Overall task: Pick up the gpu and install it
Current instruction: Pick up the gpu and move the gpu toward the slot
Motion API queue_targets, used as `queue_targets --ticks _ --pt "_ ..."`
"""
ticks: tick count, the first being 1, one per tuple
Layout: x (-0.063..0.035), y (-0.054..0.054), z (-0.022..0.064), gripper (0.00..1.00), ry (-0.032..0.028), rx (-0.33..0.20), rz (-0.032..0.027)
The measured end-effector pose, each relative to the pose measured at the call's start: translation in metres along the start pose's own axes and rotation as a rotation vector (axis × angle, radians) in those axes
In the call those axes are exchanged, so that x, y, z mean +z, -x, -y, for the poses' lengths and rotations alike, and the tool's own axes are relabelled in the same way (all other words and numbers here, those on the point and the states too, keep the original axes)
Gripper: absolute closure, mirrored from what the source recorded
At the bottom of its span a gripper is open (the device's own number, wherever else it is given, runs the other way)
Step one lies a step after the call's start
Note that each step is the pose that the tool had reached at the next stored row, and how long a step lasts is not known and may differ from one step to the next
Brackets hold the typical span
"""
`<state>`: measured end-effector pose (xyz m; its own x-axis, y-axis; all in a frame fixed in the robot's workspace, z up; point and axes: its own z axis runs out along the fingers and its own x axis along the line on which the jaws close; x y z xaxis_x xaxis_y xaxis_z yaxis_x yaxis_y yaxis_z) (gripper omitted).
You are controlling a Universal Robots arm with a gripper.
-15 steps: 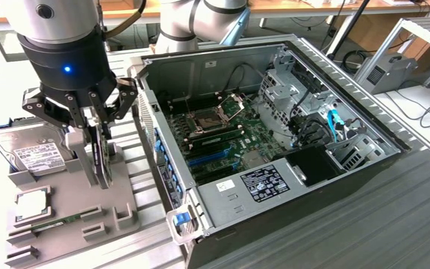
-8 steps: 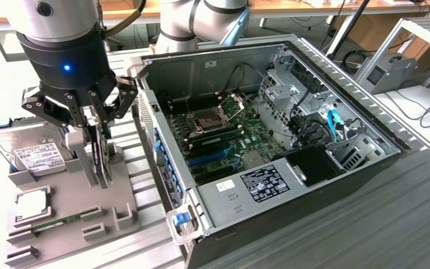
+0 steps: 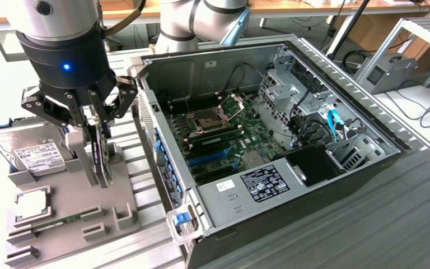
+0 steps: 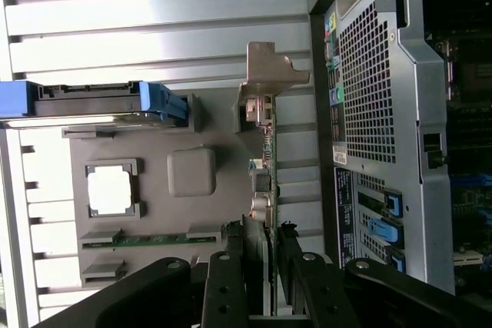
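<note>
Gripper (image 4: pixel 261 232) downward, fingers pinched inward

gpu (image 4: pixel 264 101): green board, bare metal bracket. Computer case (image 3: pixel 192 67): dull grey sheet metal. Tray (image 3: pixel 69 196): matt grey plastic. Hard drive (image 3: pixel 28 148): shiny metal lid, paper label.

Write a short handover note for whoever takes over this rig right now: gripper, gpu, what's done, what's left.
The gripper is down over the grey parts tray, with its fingers closed on the gpu.
The gpu stands on edge in its tray slot, beside the open computer case. It does not look lifted.
Done: approach and grasp.
Left: the lift, the carry to the case and seating the card on the motherboard.
</note>
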<state>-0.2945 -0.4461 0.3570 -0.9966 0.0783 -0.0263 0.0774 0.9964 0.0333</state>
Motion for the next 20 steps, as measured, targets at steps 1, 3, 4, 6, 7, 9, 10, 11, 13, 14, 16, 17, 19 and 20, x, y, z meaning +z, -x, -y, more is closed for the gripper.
queue_targets --ticks 1,3,4,6,7,9,10,11,13,14,16,17,19,20 --pt "-0.0002 0.000 0.0000 0.71 0.0001 0.000 0.0001" --pt "-0.0029 0.000 -0.0001 0.71 0.0003 0.000 0.0001" --pt "-0.0045 0.000 -0.0002 0.71 0.0005 0.000 0.0001" --pt "-0.0079 0.000 -0.0003 0.71 0.0006 0.000 0.0001" --pt "-0.0096 0.000 -0.0003 0.71 0.0008 0.000 0.0001" --pt "-0.0143 0.000 -0.0005 0.71 0.0009 0.000 0.0000" --pt "-0.0168 0.000 -0.0006 0.71 0.0009 0.000 0.0000" --pt "-0.0185 0.000 -0.0006 0.71 0.0009 0.000 0.0001" --pt "-0.0216 0.001 -0.0007 0.71 0.0009 0.000 0.0001" --pt "-0.0219 0.001 -0.0008 0.71 0.0009 0.000 0.0001" --pt "-0.0223 0.001 -0.0007 0.71 0.0009 0.000 0.0000" --pt "-0.0225 0.001 -0.0007 0.71 0.0009 0.000 0.0000" --pt "-0.0229 0.001 -0.0008 0.71 0.0009 0.000 0.0001" --pt "-0.0230 0.001 -0.0008 0.71 0.0009 0.000 0.0001"
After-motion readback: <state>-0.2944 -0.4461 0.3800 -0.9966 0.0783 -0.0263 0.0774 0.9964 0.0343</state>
